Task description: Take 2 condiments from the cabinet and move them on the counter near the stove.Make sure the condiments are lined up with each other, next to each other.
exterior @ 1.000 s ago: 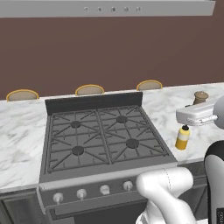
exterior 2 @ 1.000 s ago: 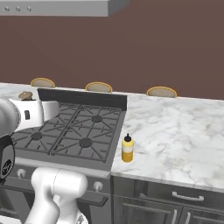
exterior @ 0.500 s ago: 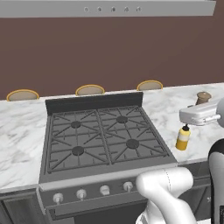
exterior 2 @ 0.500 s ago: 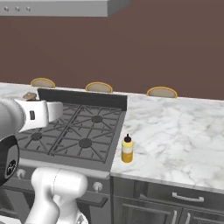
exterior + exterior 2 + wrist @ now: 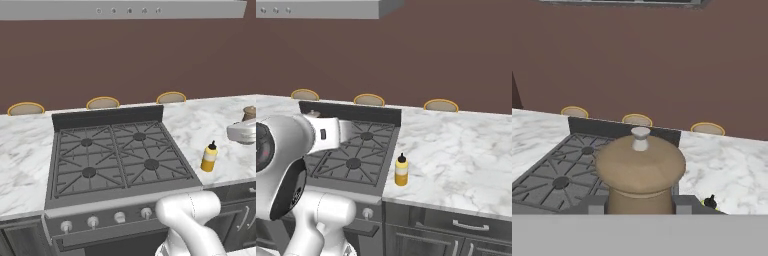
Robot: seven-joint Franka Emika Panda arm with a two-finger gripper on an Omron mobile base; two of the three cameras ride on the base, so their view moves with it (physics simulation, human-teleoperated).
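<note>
At the left stands the stove (image 5: 117, 160): matte black cast-iron grates over four round burners, a low dark back panel, and a brushed steel front with a row of round knobs. The desk (image 5: 200, 125) on both sides of it is a glossy white marble slab with soft grey veining. Just right of the stove, near the desk's front edge, the yellow squeeze bottle (image 5: 209, 157) stands upright, a smooth plastic cylinder tapering to a dark pointed nozzle. Farther right, at the frame edge of the left base view, the pepper mill (image 5: 640, 172) rides above the desk, well apart from the bottle. It is a squat brown wooden barrel with a domed cap and a small pale knob. The fingers (image 5: 640, 204) are clamped on its lower body, one grey pad on each side.

Compared with a second ago, the white hand and the mill sit slightly farther right in the left base view. The bottle and the stove are unmoved.
</note>
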